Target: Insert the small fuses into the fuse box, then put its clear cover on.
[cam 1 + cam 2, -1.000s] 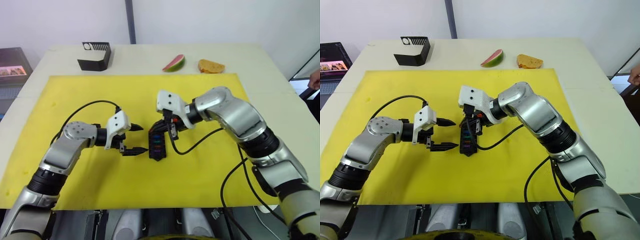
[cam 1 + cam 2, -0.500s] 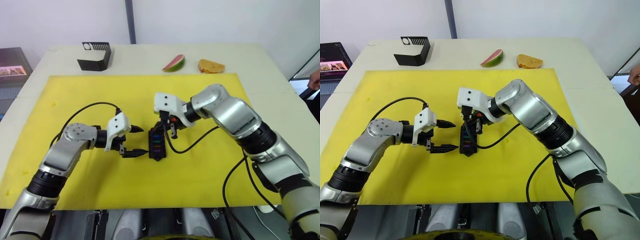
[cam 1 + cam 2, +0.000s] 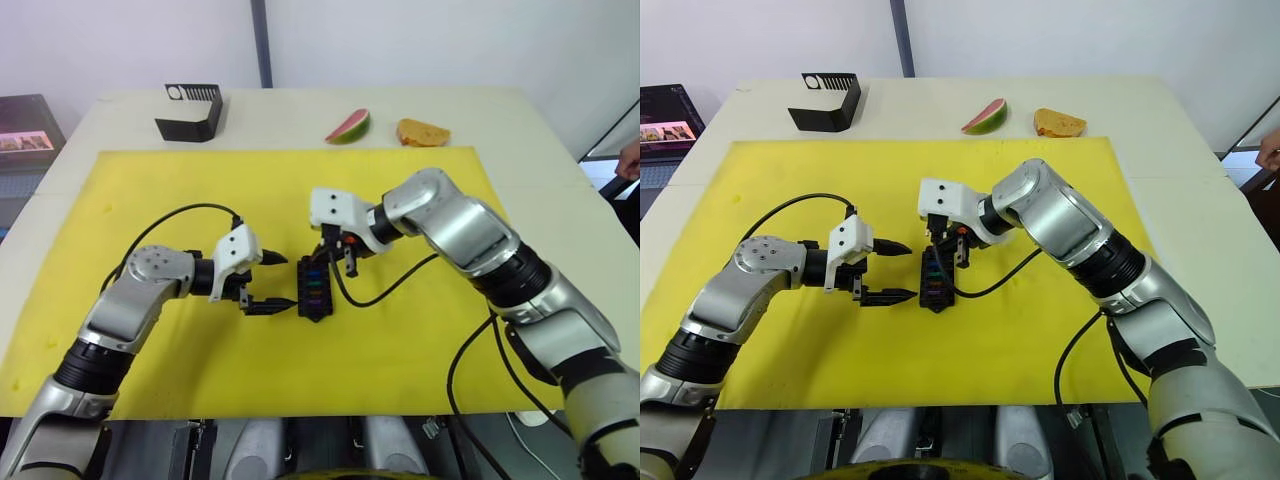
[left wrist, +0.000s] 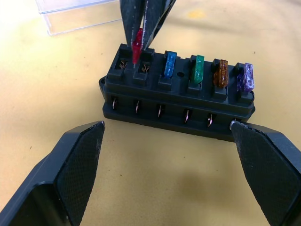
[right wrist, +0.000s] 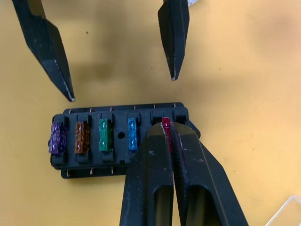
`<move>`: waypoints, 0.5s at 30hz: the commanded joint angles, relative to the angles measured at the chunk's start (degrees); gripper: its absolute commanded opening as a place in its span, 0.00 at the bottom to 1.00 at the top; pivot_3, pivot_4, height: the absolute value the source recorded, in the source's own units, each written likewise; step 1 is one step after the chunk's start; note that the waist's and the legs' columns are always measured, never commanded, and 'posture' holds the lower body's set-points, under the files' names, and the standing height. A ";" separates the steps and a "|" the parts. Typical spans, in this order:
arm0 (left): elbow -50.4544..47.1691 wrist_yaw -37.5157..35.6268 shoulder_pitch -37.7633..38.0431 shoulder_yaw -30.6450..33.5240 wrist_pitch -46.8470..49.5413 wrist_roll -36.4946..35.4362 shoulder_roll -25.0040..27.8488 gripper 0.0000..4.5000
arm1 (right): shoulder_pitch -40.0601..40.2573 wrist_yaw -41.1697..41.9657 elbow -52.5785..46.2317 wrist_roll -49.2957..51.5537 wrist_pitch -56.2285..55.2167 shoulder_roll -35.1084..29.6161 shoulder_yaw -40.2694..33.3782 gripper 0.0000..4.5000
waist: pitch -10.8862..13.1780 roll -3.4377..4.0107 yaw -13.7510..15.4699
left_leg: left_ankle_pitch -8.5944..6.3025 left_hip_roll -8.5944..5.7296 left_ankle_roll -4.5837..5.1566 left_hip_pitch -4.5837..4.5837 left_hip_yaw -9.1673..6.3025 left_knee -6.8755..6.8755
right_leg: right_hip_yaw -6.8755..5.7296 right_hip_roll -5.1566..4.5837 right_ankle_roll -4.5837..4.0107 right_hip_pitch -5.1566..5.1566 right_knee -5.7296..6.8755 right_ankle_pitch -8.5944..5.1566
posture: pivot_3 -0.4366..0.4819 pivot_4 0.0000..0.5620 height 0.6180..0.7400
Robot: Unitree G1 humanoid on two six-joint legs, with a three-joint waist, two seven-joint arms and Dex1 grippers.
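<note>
Fuse box holds four fuses; right jaws pinch red fuse, left jaws spread.

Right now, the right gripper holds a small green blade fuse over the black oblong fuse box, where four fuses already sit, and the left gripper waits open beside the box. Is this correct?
Not quite: the fuse held by the right gripper is red, not green, as both wrist views show. The green fuse already sits in the black oblong fuse box, one of the four seated. The left gripper does wait open beside the box.
</note>
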 commanded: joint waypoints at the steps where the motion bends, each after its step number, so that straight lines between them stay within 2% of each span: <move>1: -2.05 0.01 -0.81 1.06 -0.27 -0.43 -0.01 1.00 | -0.82 0.90 -1.54 0.19 -0.18 -0.09 -0.84 0.00 | 0.00 0.00 -0.01 | 0.00 0.00 0.00 0.00 0.00 0.00 | 0.00 0.00 0.00 0.00 0.00 0.00 | 0.48 0.27 1.00; 15: -2.25 0.13 -0.53 1.11 -0.22 -0.38 0.12 1.00 | -1.25 0.77 -0.70 0.10 0.33 1.21 -0.86 0.00 | 0.00 0.00 -0.01 | 0.00 0.00 0.00 0.00 0.00 0.00 | 0.00 0.00 0.00 0.00 0.00 0.00 | 0.48 0.27 1.00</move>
